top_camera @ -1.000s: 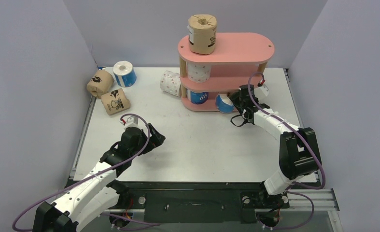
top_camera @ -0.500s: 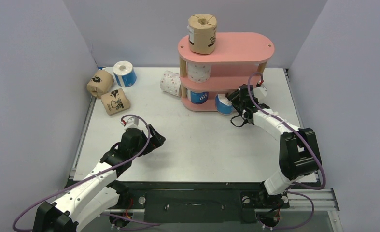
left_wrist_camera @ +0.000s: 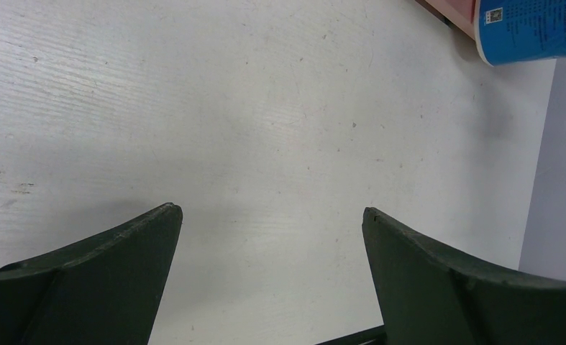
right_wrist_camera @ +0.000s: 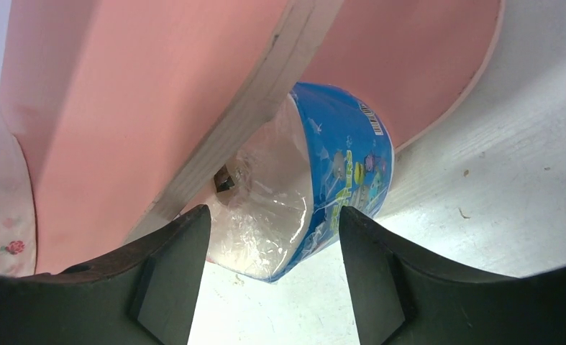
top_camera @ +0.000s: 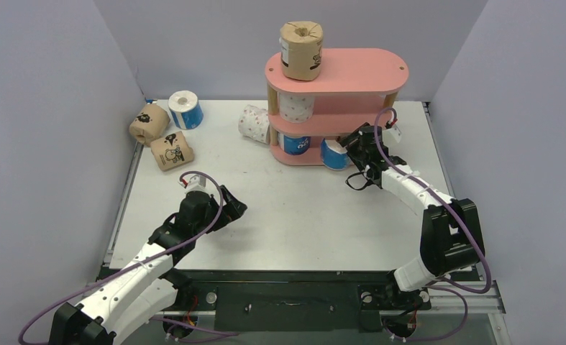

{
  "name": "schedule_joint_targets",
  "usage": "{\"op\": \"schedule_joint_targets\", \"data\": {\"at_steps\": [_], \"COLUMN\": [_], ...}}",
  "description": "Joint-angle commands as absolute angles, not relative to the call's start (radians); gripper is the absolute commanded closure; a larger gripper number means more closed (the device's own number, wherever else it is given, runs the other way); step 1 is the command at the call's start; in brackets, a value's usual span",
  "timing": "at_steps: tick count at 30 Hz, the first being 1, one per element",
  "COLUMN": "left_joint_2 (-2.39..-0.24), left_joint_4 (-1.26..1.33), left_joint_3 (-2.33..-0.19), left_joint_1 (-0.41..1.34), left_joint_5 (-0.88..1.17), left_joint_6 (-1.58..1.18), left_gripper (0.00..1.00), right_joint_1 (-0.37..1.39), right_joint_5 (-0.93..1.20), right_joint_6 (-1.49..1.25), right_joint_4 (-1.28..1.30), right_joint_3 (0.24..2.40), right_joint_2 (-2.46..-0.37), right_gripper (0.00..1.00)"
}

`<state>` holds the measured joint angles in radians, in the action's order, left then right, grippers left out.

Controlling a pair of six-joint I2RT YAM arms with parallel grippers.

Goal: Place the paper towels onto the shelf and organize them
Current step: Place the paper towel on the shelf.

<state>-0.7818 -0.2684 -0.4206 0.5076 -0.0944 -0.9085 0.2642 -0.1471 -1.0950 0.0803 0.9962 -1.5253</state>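
Paper towels [top_camera: 295, 108] on and beside the pink shelf [top_camera: 352, 72]; right tool [right_wrist_camera: 274, 212] parted at 1 blue roll [right_wrist_camera: 337, 165].

The right tool's jaws stand partly apart, flanking the near end of the blue roll without clamping it; contact cannot be told. The right arm reaches forward and left from its base, elbow bent, wrist low at the shelf's front. That roll stands on end at the bottom board's front edge, tilted, white end toward the tool. The left tool [left_wrist_camera: 270, 210] is wide apart and holds nothing, hanging over bare worktop [left_wrist_camera: 265, 108]; its arm lies low, pointing forward and right. 1 brown roll [top_camera: 300, 50] stands upright on the top board.
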Motion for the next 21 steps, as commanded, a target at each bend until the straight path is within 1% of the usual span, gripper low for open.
{"op": "schedule_joint_targets", "data": {"at_steps": [1,9,15,21], "left_joint_2": [-0.766,-0.768,-0.773,-0.771], "left_joint_4": [-0.218,-0.211,-0.208,-0.208], "left_joint_3": [-0.418,-0.413,-0.411,-0.411], "left_joint_1": [0.502,0.502,0.502,0.502], "left_joint_5": [-0.079,-0.077,-0.076,-0.079], "left_joint_6": [-0.919,-0.924,-0.925,-0.925], "left_gripper": [0.04,0.04,0.04,0.04], "right_joint_1": [0.256,0.254,0.258,0.257], "right_joint_5": [-0.125,-0.099,-0.09,-0.068], "right_joint_6": [-1.128,-1.139,-1.148,-1.152], "right_joint_4": [-0.05,-0.089,-0.182,-0.233], "right_joint_3": [0.989,0.976,0.949,0.926], "right_joint_2": [-1.488,-1.516,-1.529,-1.534], "right_gripper": [0.38,0.4,0.49,0.52]}}
